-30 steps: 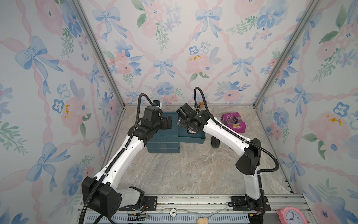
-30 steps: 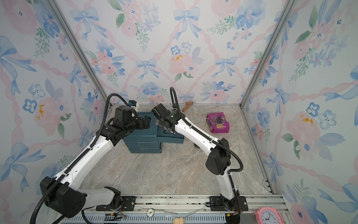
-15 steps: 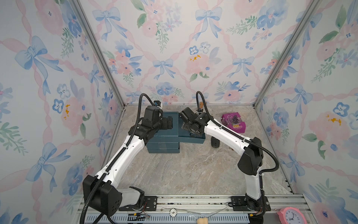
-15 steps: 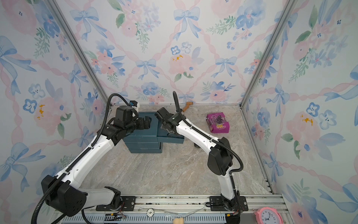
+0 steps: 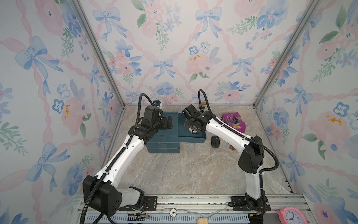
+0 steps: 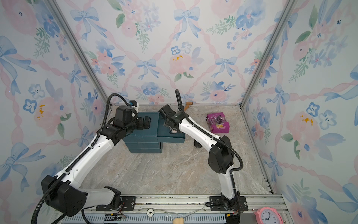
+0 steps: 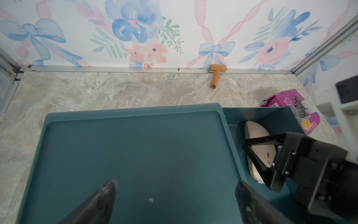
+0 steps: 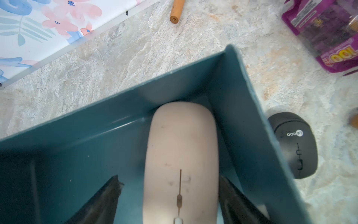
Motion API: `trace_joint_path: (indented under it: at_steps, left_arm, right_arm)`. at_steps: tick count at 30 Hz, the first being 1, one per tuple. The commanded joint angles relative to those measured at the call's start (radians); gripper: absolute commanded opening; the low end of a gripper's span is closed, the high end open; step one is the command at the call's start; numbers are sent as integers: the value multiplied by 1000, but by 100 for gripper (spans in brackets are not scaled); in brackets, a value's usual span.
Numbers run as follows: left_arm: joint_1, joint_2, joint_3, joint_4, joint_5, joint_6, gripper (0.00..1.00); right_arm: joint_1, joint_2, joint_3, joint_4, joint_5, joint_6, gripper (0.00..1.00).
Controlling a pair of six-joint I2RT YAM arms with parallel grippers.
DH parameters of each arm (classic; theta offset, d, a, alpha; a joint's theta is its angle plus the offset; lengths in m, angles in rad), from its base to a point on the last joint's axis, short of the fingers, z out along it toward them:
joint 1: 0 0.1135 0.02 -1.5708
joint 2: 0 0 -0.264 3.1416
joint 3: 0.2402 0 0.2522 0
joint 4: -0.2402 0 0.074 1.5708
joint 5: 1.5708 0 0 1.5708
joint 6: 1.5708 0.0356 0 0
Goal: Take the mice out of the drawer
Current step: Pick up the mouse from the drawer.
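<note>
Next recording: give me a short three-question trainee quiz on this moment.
1. True or false: the pale pink mouse lies on the table, outside the drawer.
2. What lies on the table beside the drawer? A) a black mouse B) a red cup C) a spoon
3. Fill in: the right gripper has its jaws ___ on either side of the pale pink mouse.
Key: 1 false; 2 A; 3 open.

Pink mouse (image 8: pixel 180 147) inside the right gripper (image 8: pixel 169 179) looked smooth matt plastic, lightly scuffed. Drawer (image 8: pixel 249 116) around the gripper: teal plastic, dull sheen. Black mouse (image 8: pixel 296 145) just past the drawer wall was matt plastic. Roller handle (image 8: pixel 177 9) farther off: bare wood.
</note>
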Motion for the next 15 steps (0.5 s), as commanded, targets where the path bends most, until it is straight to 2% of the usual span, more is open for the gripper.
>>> trace_joint_path:
  at_steps: [1, 6, 11, 15]
  left_arm:
    - [4, 2, 24, 14, 4, 8, 98]
    - [4, -3, 23, 15, 0, 7, 98]
    - [4, -4, 23, 14, 2, -1, 98]
    - [4, -7, 21, 14, 4, -6, 98]
  right_arm:
    - [-16, 32, 16, 31, -34, -47, 73]
    - [-19, 48, 30, 10, -41, -66, 68]
    - [-20, 77, 56, -36, -41, -94, 70]
    - [-20, 79, 55, -29, -54, -99, 63]
